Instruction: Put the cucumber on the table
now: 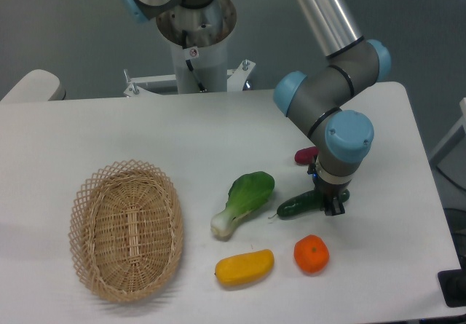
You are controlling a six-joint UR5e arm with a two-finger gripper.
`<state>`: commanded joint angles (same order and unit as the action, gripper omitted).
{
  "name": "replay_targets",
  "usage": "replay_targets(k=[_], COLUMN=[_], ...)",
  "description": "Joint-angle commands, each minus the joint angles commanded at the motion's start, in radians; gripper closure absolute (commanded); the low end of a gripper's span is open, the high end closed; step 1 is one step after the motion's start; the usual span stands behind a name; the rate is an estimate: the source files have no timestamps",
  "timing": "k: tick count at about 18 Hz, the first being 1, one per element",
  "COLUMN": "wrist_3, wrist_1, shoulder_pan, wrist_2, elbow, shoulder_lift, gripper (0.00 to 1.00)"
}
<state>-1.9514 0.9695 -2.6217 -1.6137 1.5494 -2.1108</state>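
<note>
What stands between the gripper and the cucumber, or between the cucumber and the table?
Nothing visible. The gripper is already at the right end of the cucumber, which appears to lie at the table surface. Whether the jaws are open or grip it is unclear.

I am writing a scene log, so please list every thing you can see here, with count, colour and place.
wicker basket: one, tan, left part of table, nothing inside.
bok choy: one, light green with white stalk, table centre.
cucumber: one, dark green, right of bok choy, under the gripper.
yellow fruit: one, yellow, front centre.
orange: one, orange, right of yellow fruit.
eggplant: one, magenta, partly hidden behind the arm.
table: one, white.
gripper: one, dark, at the cucumber's right end; jaw state unclear.
</note>
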Motion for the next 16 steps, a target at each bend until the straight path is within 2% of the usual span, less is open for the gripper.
replay_targets(k=[2, 4, 9, 12, 16], wrist_3=[0.069, 0.207, 0.405, 0.491, 0.513], wrist_1=[0.001, 0.003, 0.001, 0.001, 0.009], shoulder_pan=[0.038, 0.080, 0.204, 0.238, 0.269], wrist_2=[0.002, 0.002, 0.009, 0.081, 0.081], elbow=[-0.046, -0.072, -0.143, -0.175, -0.216], shoulder_lift=[-0.003, -0.002, 0.009, 0.018, 0.041], gripper=[0.00, 0.00, 0.00, 0.00, 0.00])
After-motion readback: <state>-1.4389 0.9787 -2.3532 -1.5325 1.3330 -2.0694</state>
